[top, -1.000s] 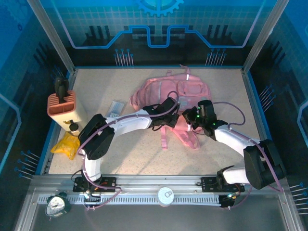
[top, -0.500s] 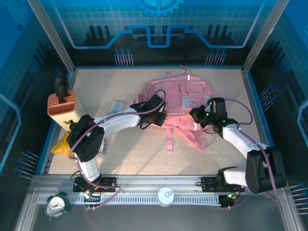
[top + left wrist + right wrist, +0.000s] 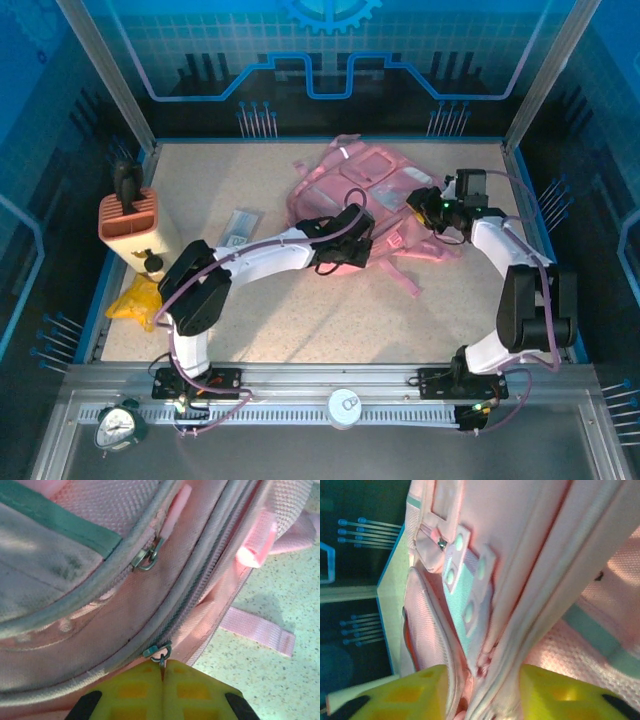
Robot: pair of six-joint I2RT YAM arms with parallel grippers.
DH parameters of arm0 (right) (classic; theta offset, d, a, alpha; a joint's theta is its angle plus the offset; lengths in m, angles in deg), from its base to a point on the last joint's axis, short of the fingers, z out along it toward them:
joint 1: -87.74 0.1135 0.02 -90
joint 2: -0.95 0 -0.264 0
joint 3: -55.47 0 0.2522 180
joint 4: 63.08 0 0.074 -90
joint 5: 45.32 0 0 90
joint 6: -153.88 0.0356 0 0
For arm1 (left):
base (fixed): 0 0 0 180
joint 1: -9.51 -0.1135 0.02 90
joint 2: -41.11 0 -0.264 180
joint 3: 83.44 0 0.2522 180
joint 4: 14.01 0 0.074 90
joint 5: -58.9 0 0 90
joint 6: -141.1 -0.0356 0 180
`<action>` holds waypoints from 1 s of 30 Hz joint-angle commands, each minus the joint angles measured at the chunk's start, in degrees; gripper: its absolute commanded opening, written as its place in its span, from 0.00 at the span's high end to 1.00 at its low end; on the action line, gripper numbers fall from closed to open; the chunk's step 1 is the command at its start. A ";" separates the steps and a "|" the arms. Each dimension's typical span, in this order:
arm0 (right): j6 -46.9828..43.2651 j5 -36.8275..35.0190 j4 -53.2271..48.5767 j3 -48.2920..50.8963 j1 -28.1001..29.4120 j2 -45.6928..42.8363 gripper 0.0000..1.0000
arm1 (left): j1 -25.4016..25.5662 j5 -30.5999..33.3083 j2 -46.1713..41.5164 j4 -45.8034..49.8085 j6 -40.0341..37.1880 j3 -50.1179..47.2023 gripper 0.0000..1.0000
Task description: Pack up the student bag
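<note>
Your left claw [image 3: 162, 674] pinches the bag [image 3: 375, 175] by its zip pull [image 3: 159, 655]. Your right claw [image 3: 482, 682] stands parted astride a seam. The zip looks closed, nothing packed yet.

No word, brand name or number can be read anywhere here.

The one plain sign is a bright blue gear-wheel emblem [image 3: 330, 10] printed on the dark back wall panel and cut off by the top edge. Pale blue circuit-style lines [image 3: 330, 90] run below it.

The small round teal alarm clock [image 3: 120, 428] by the near left rail has a white dial, but its numerals are too small to tell. The flat pale rectangular packet [image 3: 240, 227] on the speckled table has some dark printing, also too small to read.

Seen close from both wrists, the large soft pink fabric backpack [image 3: 75, 630] shows no legible lettering on its fabric, zips or pale strips.
</note>
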 commanded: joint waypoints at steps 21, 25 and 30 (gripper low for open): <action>13.32 -5.81 11.41 14.04 16.60 -3.57 0.47 | 0.36 3.84 2.14 7.08 4.25 1.12 1.00; 14.26 -6.05 14.75 14.05 16.60 0.10 0.54 | 0.38 3.72 1.50 5.61 4.50 -0.18 0.96; 15.53 -5.42 18.58 14.60 16.67 2.28 0.69 | 0.36 4.03 2.95 7.14 4.28 0.77 0.94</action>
